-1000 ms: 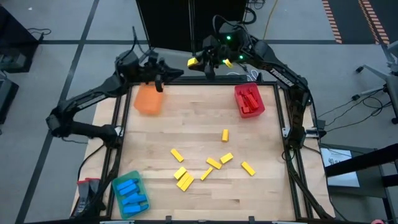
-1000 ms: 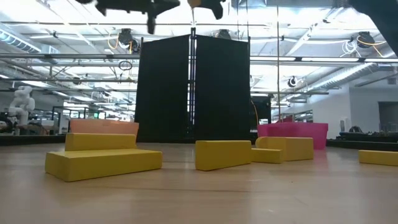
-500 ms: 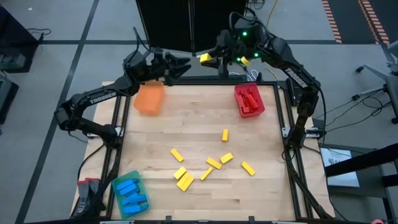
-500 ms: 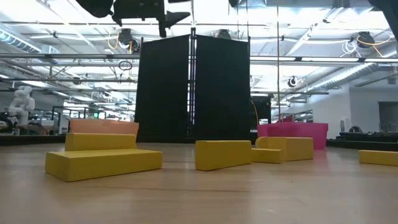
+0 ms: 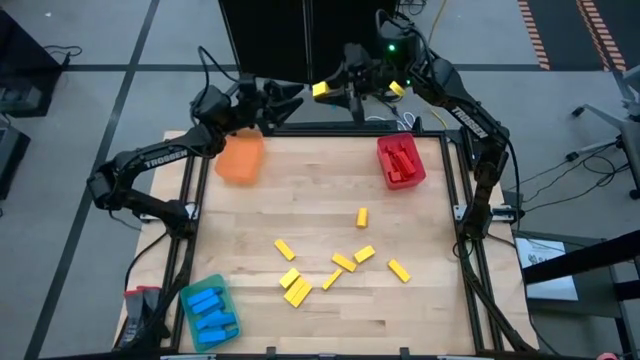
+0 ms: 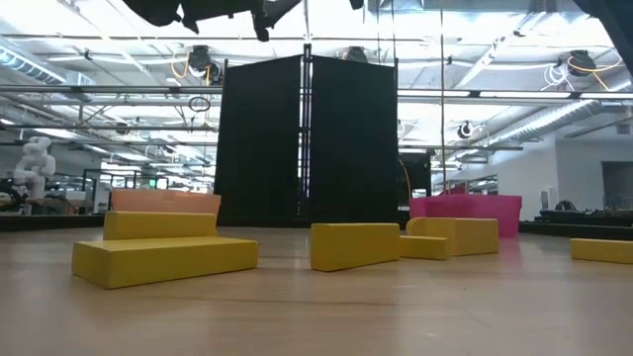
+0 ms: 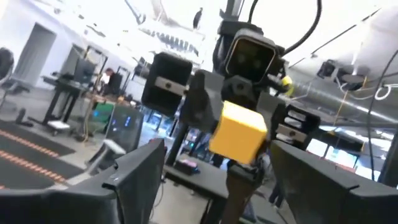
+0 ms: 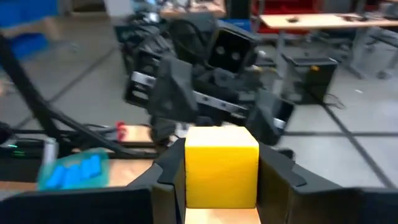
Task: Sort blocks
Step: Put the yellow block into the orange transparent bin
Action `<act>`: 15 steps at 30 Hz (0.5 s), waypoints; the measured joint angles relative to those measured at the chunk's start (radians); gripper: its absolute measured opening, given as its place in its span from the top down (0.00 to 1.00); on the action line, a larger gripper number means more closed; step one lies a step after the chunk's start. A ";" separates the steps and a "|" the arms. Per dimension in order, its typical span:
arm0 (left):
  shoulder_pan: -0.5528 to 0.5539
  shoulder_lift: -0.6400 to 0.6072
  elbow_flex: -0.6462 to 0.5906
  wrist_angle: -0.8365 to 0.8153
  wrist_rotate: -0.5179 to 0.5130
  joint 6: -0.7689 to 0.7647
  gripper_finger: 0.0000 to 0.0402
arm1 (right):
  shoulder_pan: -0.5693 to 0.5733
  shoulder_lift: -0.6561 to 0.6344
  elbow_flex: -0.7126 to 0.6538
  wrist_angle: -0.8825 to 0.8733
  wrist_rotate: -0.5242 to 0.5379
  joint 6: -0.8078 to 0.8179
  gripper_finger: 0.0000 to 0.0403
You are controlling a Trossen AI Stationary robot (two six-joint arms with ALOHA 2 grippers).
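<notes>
- At the near left corner, blue blocks (image 5: 211, 311) fill a green tray (image 5: 190, 295).
- Mid-table, loose yellow blocks (image 5: 342, 262) lie scattered; from the low view only a few show, the nearest (image 6: 164, 259) hiding part of those behind.
- At the far right, red blocks (image 5: 403, 162) sit in the red tray (image 5: 386, 152); at the far left stands the orange tray (image 5: 240, 160), its contents hard to make out.
- Beyond the far edge, the right gripper (image 5: 330, 90) is clamped on one yellow block (image 8: 221, 165).
- Facing it, the left gripper (image 5: 287, 98) has fingers apart, holding nothing.
</notes>
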 joint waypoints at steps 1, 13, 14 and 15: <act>-0.001 0.000 0.000 0.012 0.000 0.000 0.26 | 0.000 0.000 0.000 0.015 -0.025 0.015 0.72; -0.072 0.000 0.000 0.077 -0.025 0.180 0.26 | -0.020 0.000 0.000 0.109 -0.055 0.110 0.72; -0.081 0.000 0.000 0.075 -0.045 0.202 0.26 | -0.020 0.000 0.000 0.110 -0.054 0.114 0.72; -0.088 0.000 0.000 0.072 -0.064 0.223 0.26 | -0.019 0.000 0.000 0.115 -0.054 0.126 0.72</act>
